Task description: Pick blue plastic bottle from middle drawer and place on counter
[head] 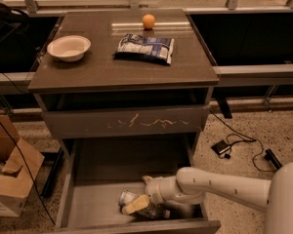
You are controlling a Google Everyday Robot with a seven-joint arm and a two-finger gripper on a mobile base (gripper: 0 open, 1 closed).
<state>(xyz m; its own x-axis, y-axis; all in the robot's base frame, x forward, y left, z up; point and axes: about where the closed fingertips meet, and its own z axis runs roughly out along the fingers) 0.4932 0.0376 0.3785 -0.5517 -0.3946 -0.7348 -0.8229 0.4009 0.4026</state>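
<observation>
The blue plastic bottle lies on its side on the floor of the open middle drawer, near the drawer's front edge. My gripper reaches into the drawer from the right on a white arm. It is open, with one pale finger lying over the bottle and the other finger raised behind it. Part of the bottle is hidden under the gripper. The dark counter tops the cabinet above.
On the counter are a white bowl, a blue-and-white snack bag and an orange. A shut drawer with a pale-scratched front sits above the open one. A cardboard box stands at left. Cables lie on the floor at right.
</observation>
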